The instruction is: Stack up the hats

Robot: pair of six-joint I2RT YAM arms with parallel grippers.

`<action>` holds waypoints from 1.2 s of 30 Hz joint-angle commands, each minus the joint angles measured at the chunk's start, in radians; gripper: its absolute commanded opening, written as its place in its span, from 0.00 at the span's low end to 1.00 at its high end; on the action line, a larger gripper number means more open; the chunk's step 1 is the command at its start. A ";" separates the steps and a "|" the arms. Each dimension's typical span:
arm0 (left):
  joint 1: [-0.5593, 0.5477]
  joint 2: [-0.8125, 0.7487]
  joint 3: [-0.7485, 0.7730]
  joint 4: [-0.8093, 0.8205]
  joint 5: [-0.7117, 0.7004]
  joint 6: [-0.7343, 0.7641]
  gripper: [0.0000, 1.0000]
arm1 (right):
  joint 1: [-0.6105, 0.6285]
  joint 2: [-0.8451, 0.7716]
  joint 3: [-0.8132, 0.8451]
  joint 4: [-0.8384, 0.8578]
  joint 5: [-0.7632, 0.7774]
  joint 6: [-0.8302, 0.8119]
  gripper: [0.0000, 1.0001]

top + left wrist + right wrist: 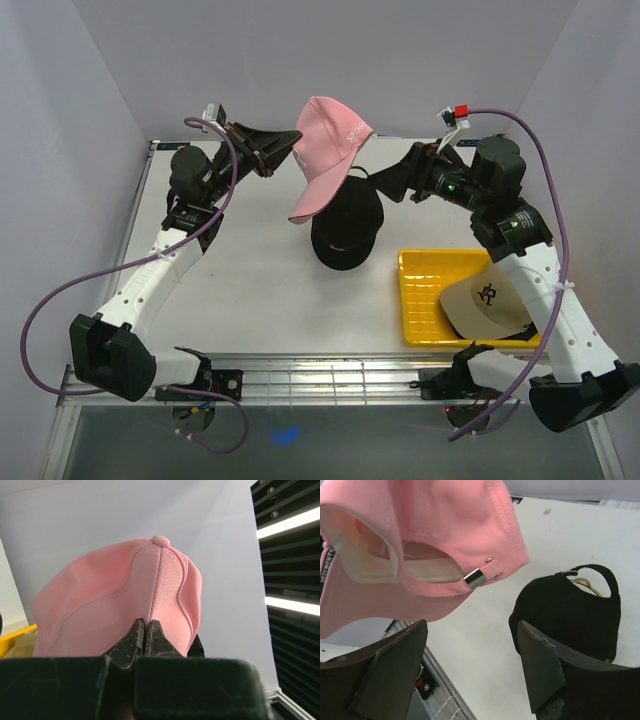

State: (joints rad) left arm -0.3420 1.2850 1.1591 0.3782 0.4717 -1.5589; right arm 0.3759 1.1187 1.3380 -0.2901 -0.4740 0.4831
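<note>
Left end effector (292, 151) is clamped fully shut on the pink cap (326, 148), pinching the crown fabric on the centre seam below the top button; the wrist view shows the fingertips (145, 632) pressed together with the cloth between them. Pink cap hangs clear of the surface (250, 300), up over the middle of the far edge, brim drooping down toward the near side. Right end effector (386, 184) has jaws wide apart and nothing in them. It sits just right of the pink cap, high, near the far edge. From its wrist view the fingers (395, 665) frame the cap's back opening from below, not touching it; the strap with the metal buckle (475, 578) is visible. Black cap (346, 226) sits on the surface around the middle, a bit toward the far edge, directly under and in front of the pink one, not touching it. A bit of gold wire (586, 583) shows at its back opening. Tan cap (486, 300) lies in the yellow tray (420, 262) at the near right corner of the surface, logo up, partly under the right arm. Can't make out a white cap.
</note>
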 commanded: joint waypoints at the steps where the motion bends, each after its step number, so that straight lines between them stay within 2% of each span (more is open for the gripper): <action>1: 0.003 -0.013 0.002 0.056 -0.024 -0.087 0.00 | 0.066 -0.026 -0.008 0.160 0.020 -0.041 0.78; 11: 0.003 0.005 0.005 0.059 -0.042 -0.138 0.00 | 0.211 -0.049 -0.039 0.259 0.139 -0.061 0.80; 15: 0.003 0.010 0.005 0.059 -0.039 -0.150 0.00 | 0.265 -0.016 -0.002 0.256 0.198 -0.081 0.80; 19: 0.003 0.007 0.007 0.059 -0.039 -0.159 0.00 | 0.322 0.032 0.029 0.239 0.296 -0.110 0.78; 24: 0.003 0.004 0.005 0.057 -0.030 -0.161 0.00 | 0.350 0.064 0.033 0.276 0.328 -0.123 0.77; 28: 0.003 -0.004 -0.010 0.057 -0.021 -0.164 0.00 | 0.376 0.078 0.047 0.275 0.412 -0.138 0.73; 31: 0.003 -0.010 -0.022 0.057 -0.019 -0.168 0.00 | 0.376 0.075 0.049 0.270 0.469 -0.158 0.65; 32: 0.003 -0.018 -0.025 0.057 -0.016 -0.170 0.00 | 0.376 0.073 0.049 0.270 0.507 -0.162 0.57; 34: 0.003 -0.024 -0.036 0.057 -0.013 -0.171 0.00 | 0.376 0.070 0.049 0.273 0.550 -0.175 0.47; 35: 0.001 -0.030 -0.041 0.056 -0.010 -0.173 0.00 | 0.376 0.070 0.056 0.275 0.561 -0.178 0.36; 36: 0.003 -0.033 -0.044 0.056 -0.008 -0.176 0.00 | 0.376 0.072 0.062 0.272 0.572 -0.182 0.30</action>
State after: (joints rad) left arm -0.3420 1.3041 1.1244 0.4007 0.4519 -1.7149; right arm 0.7479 1.2022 1.3445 -0.0792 -0.0025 0.3328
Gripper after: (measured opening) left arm 0.027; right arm 0.357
